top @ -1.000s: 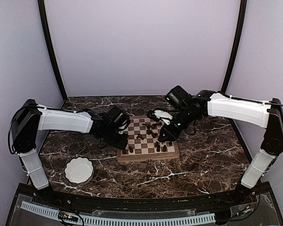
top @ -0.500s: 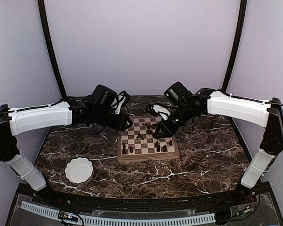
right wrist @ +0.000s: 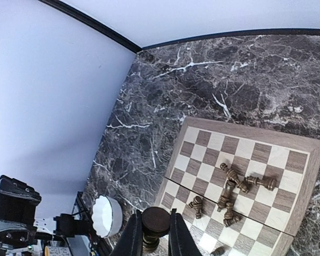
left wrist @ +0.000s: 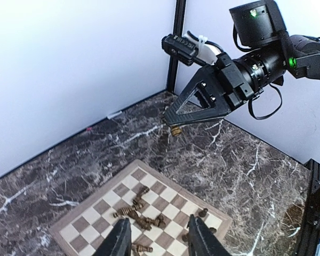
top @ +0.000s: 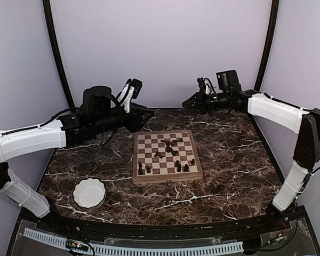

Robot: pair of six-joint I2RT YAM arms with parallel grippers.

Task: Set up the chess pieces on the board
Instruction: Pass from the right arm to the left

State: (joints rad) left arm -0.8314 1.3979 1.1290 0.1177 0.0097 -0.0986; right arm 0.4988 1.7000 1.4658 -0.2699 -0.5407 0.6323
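The board (top: 188, 133) lies mid-table, its checks showing in the left wrist view (left wrist: 90, 224) and the right wrist view (right wrist: 261, 152). Several dark chess pieces (top: 170, 148) lie toppled in a heap at its centre, and a few stand along the near rows (top: 148, 169). My right gripper (top: 185, 102) hangs high above the board's far edge, shut on one dark chess piece (right wrist: 156, 224). That piece pokes below the gripper's tip (left wrist: 175, 130). My left gripper (top: 145, 115) hovers above the board's far left corner, open (left wrist: 159, 221) and holding nothing.
A white scalloped bowl (top: 89, 193) sits on the marble table near the front left, also seen in the right wrist view (right wrist: 106, 215). Purple walls with black corner posts (top: 58, 58) close in the back and sides.
Both arms rose off the board. The left gripper opened and drew up and back. The right gripper lifted toward the back wall with a piece in it.
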